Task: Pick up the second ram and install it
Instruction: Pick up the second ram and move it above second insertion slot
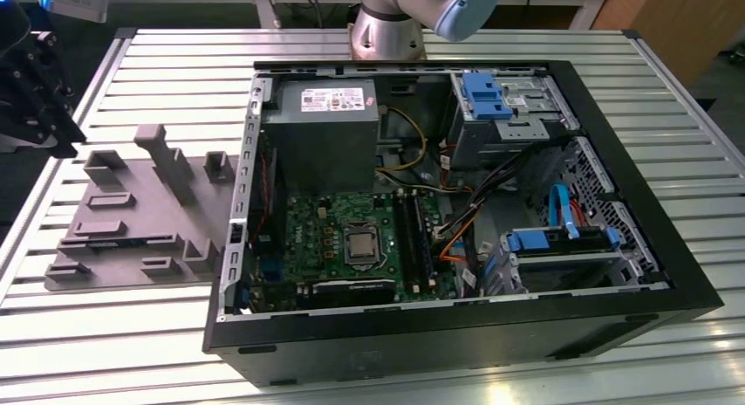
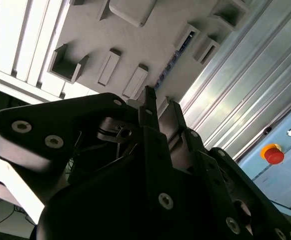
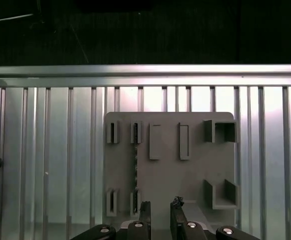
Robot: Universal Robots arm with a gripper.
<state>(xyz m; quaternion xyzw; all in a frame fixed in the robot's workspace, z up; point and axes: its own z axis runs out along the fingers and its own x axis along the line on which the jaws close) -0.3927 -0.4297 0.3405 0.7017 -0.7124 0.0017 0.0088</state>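
In the grey holder (image 3: 185, 175): one second ram (image 3: 135, 167), one tool (image 3: 160, 210) near.

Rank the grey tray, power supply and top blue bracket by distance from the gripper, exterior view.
From the gripper:
1. Grey tray, beside the case.
2. Power supply, inside, tray side.
3. Top blue bracket, inside, opposite side.

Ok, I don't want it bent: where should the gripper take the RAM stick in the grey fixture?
Probably grip the RAM stick at the free middle of its top edge, coming straight down, pinching across its thin faces: it stands on edge, both ends in slotted posts of the grey fixture.
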